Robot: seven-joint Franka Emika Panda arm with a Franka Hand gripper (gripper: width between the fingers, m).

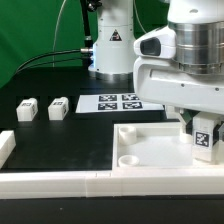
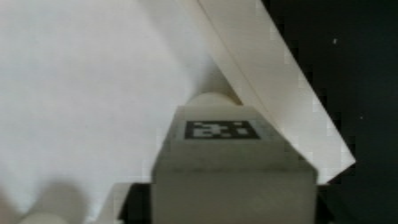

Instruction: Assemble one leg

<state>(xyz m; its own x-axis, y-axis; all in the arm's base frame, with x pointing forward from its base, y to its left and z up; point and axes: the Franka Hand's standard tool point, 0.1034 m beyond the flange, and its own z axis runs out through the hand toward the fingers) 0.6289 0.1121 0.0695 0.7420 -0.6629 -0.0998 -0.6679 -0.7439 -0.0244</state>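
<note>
The tool (image 1: 203,128) was clenched on the leg (image 1: 204,142), which hung directly under it with the marker tag turned toward the exterior camera. The tool and the leg were over the corner of the tray-like part (image 1: 150,135) that lies on the exterior view's right. I could not tell whether the lower end of the leg touched the tray-like part. In the wrist view the leg (image 2: 222,175) showed its tag on a side face. It stood just beside the raised wall of the tray-like part (image 2: 267,80).

Two other legs (image 1: 27,108) (image 1: 58,108) lay on the dark surface (image 1: 60,135), well apart from the tool, toward the exterior view's left. They were near each other but not touching. The marker board (image 1: 120,102) lay flat on the surface, beyond the tray-like part and between the tool and these two legs.
</note>
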